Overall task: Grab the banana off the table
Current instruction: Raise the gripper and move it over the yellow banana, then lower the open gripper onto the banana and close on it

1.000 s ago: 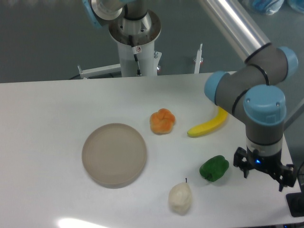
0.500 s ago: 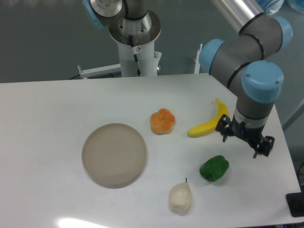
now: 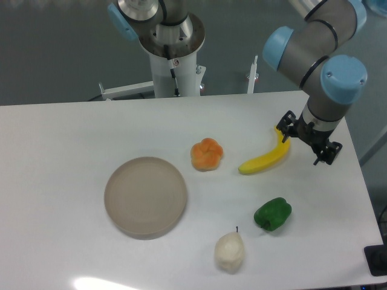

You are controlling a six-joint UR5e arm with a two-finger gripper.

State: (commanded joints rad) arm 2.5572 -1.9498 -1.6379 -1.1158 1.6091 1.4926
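Observation:
The yellow banana (image 3: 266,158) lies on the white table (image 3: 72,145), right of centre, curving up toward the right. My gripper (image 3: 308,141) hangs over the banana's upper right tip, its dark fingers spread open and empty. The arm's grey and blue wrist hides part of the table's right edge behind it.
An orange lumpy fruit (image 3: 207,154) sits left of the banana. A green pepper (image 3: 273,214) lies below the banana, and a pale pear-shaped fruit (image 3: 230,251) sits near the front edge. A round beige plate (image 3: 146,196) rests at centre left. The robot base (image 3: 170,48) stands behind the table.
The gripper has travelled from the front right corner beside the green pepper up and back to the banana's right tip. Nothing on the table has shifted.

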